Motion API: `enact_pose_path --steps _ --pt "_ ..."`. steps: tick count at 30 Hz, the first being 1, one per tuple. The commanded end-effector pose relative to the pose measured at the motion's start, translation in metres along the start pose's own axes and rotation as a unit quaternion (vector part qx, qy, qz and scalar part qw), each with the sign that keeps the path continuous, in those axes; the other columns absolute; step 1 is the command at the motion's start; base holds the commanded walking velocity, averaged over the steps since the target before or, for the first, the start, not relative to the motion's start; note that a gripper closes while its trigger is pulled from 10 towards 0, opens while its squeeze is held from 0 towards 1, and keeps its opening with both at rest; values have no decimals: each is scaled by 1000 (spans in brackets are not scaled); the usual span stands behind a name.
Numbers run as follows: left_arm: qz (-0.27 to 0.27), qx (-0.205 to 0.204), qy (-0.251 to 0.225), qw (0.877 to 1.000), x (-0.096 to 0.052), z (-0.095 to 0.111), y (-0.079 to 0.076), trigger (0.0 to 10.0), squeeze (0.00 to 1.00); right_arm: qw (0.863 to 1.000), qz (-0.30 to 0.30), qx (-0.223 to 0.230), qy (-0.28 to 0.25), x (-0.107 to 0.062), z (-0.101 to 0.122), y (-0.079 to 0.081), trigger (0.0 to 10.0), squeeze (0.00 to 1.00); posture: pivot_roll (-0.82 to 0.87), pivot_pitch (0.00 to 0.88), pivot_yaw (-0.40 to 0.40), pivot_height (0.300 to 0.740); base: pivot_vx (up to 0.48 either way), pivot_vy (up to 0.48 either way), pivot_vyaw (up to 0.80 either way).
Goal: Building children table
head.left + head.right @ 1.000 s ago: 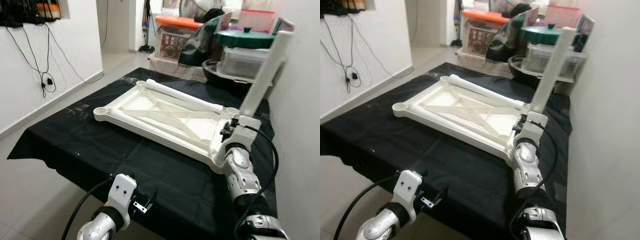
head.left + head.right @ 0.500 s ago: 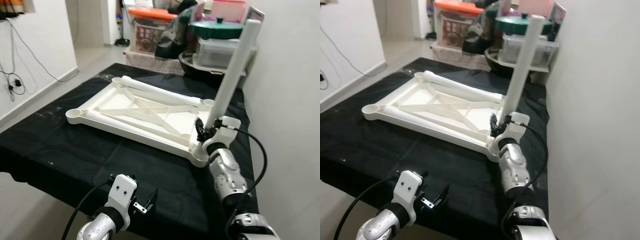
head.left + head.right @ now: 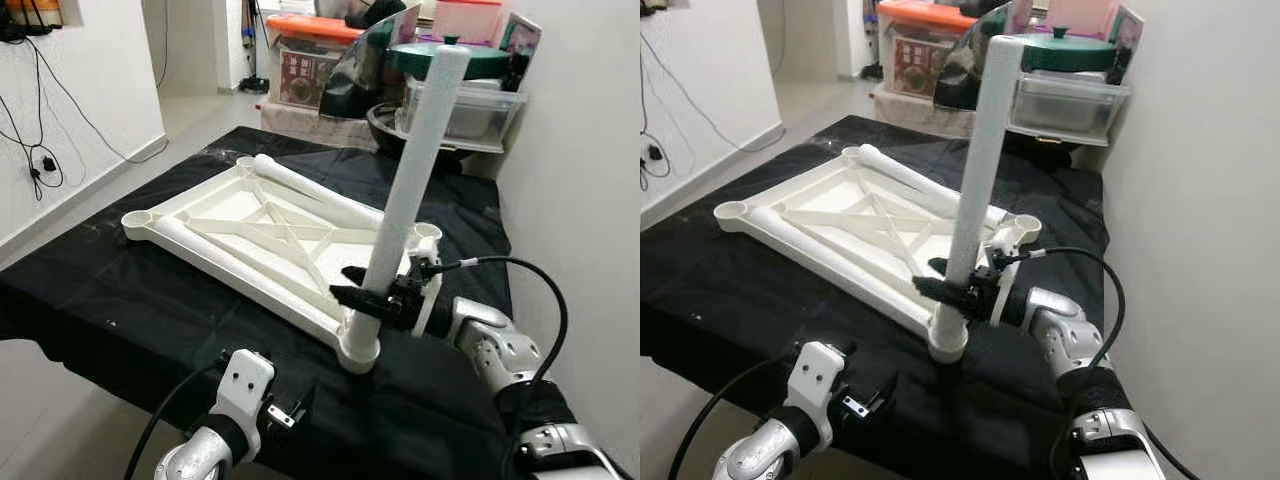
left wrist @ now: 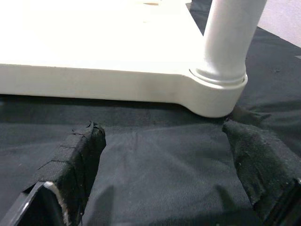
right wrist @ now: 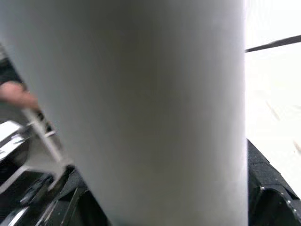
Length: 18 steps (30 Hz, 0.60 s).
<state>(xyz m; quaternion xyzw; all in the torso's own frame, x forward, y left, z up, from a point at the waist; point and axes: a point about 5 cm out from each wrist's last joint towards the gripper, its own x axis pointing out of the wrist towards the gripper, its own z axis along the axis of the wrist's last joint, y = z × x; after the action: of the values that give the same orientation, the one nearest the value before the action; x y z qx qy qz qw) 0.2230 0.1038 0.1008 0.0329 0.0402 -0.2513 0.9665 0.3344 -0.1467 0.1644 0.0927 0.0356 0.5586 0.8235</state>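
The white table top (image 3: pixel 262 224) lies upside down on a black cloth (image 3: pixel 140 310). A white leg (image 3: pixel 410 180) stands upright in its near right corner socket (image 3: pixel 358 352). My right gripper (image 3: pixel 365 298) is shut on that leg low down, reaching in from the right; the leg (image 5: pixel 155 108) is close up in the right wrist view. Two more legs lie along the top's long edges, one far (image 3: pixel 315 192) and one near (image 3: pixel 235 265). My left gripper (image 4: pixel 167 160) is open and low at the table's front edge, facing the socket (image 4: pixel 214 92) without touching it.
Storage boxes with an orange lid (image 3: pixel 322 30), a green-lidded pot (image 3: pixel 450 60) and a clear container (image 3: pixel 472 108) crowd the far end of the table. A white wall (image 3: pixel 590 200) runs close along the right. Cables (image 3: pixel 40 150) hang on the left wall above open floor.
My right arm has swung the leg from a tilt over the right corner to upright, with its foot in the near right corner socket. The camera has shifted. The left gripper stays put.
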Motion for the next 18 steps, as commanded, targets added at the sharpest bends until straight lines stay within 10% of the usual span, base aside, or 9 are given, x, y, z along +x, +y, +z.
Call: enact_pose_path --steps 1,2,3,14,15,17,18 --pt "-3 0 3 1000 -1 -2 -2 10000 0 998 54 -8 9 11 0 9 4980 0 229 0 -96 740 0 0 0" --pt "-3 0 3 1000 -1 -2 -2 10000 0 998 54 -8 9 11 0 9 4980 0 229 0 -96 740 0 0 0" --pt "-4 0 4 1000 -1 -2 -2 10000 0 998 54 -19 2 16 1 10 0 0 229 0 -95 740 0 0 0" --pt "-5 -1 4 1000 -1 -3 -3 10000 0 967 -249 -45 -19 4 2 -38 0 0 225 0 -96 740 0 0 0" --pt "-5 -1 4 1000 -1 -3 -3 10000 0 956 -289 -42 -21 -2 1 -43 0 0 225 0 -96 740 0 0 0" --pt "-5 -2 4 1000 -1 -2 -3 10000 0 893 -449 -35 -14 -30 0 -62 0 0 221 0 -93 740 0 0 0" --pt "-5 -2 4 1000 -1 -2 -3 10000 0 893 -449 -35 -14 -30 0 -62 0 0 221 0 -93 740 0 0 0"
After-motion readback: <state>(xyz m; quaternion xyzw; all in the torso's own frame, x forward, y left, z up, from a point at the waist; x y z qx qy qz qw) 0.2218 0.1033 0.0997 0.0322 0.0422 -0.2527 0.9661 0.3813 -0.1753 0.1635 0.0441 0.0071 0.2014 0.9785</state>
